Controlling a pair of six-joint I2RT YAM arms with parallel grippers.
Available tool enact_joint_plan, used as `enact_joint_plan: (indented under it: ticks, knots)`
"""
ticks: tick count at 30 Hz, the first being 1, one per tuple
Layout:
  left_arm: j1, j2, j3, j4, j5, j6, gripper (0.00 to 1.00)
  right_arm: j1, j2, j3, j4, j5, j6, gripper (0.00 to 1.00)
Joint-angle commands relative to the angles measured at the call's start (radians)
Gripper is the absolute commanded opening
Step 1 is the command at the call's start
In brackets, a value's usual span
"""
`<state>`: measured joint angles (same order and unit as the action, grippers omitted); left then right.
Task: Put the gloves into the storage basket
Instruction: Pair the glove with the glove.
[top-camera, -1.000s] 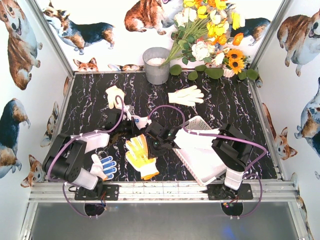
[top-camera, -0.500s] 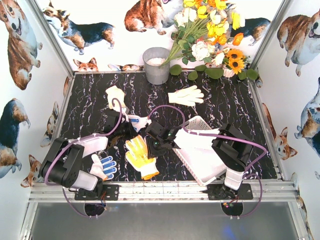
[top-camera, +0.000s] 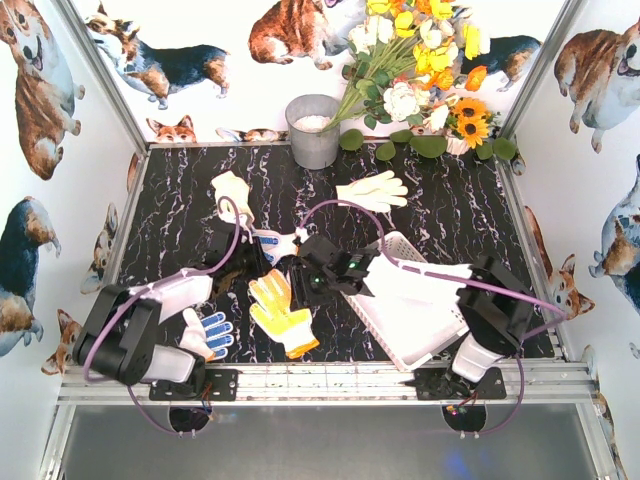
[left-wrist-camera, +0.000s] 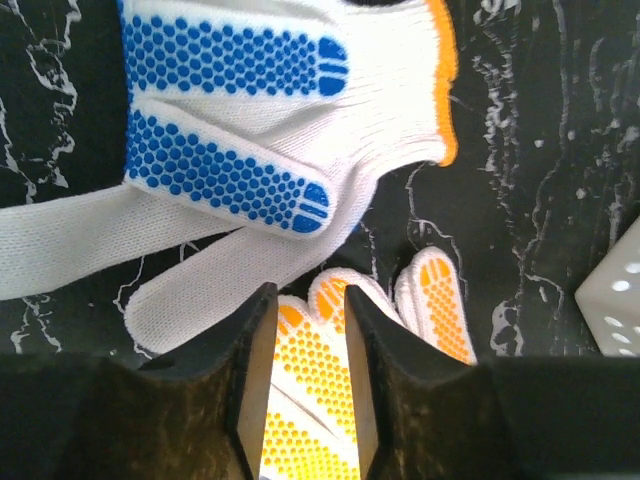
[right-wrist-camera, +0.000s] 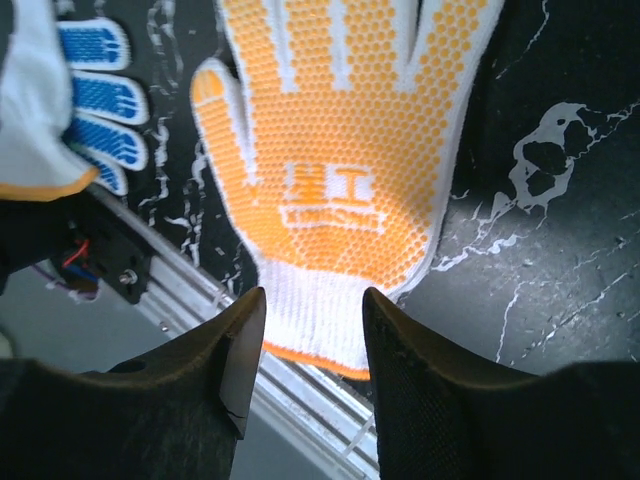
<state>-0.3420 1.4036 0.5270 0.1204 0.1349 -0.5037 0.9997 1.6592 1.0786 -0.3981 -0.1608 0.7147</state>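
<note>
A yellow-palmed glove (top-camera: 281, 312) with an orange cuff lies flat near the table's front. My right gripper (right-wrist-camera: 312, 300) hangs open over its cuff, with the palm (right-wrist-camera: 335, 150) spread ahead of the jaws. My left gripper (left-wrist-camera: 307, 295) stands narrowly open above that glove's fingertips (left-wrist-camera: 310, 380), holding nothing. Just beyond it a blue-dotted glove (left-wrist-camera: 260, 100) lies white back up with two fingers folded over. Another blue-dotted glove (top-camera: 205, 333) rests by the left arm's base. Two pale gloves (top-camera: 230, 190) (top-camera: 372, 190) lie further back. The white storage basket (top-camera: 400, 245) sits at the right, mostly under my right arm.
A grey metal bucket (top-camera: 313, 130) and a bunch of artificial flowers (top-camera: 420, 70) stand at the back wall. The aluminium front rail (right-wrist-camera: 310, 400) runs just below the yellow glove's cuff. Purple cables loop over both arms.
Both grippers' jaws have parted. The right arm's elbow has swung out to the right, and its gripper has shifted slightly over the yellow glove.
</note>
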Motion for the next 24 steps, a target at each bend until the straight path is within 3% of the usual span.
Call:
enact_joint_plan:
  ticks: [1, 4, 10, 16, 24]
  knots:
    - [-0.001, -0.095, 0.040, -0.076, -0.015, 0.027, 0.34, 0.002, -0.106, -0.019, -0.016, -0.033, 0.046, 0.48]
    - [-0.003, -0.167, 0.052, -0.154, -0.009, 0.031, 0.44, 0.002, -0.156, -0.083, -0.016, -0.085, 0.099, 0.52]
    - [-0.029, -0.264, 0.017, -0.235, 0.122, -0.031, 0.45, 0.000, -0.197, -0.181, 0.047, -0.125, 0.160, 0.56]
    - [-0.129, -0.313, -0.058, -0.219, 0.187, -0.138, 0.37, -0.010, -0.075, -0.132, -0.022, -0.199, 0.153, 0.54]
    - [-0.216, -0.291, -0.147, -0.134, 0.187, -0.200, 0.27, -0.033, -0.043, -0.153, -0.025, -0.231, 0.165, 0.50]
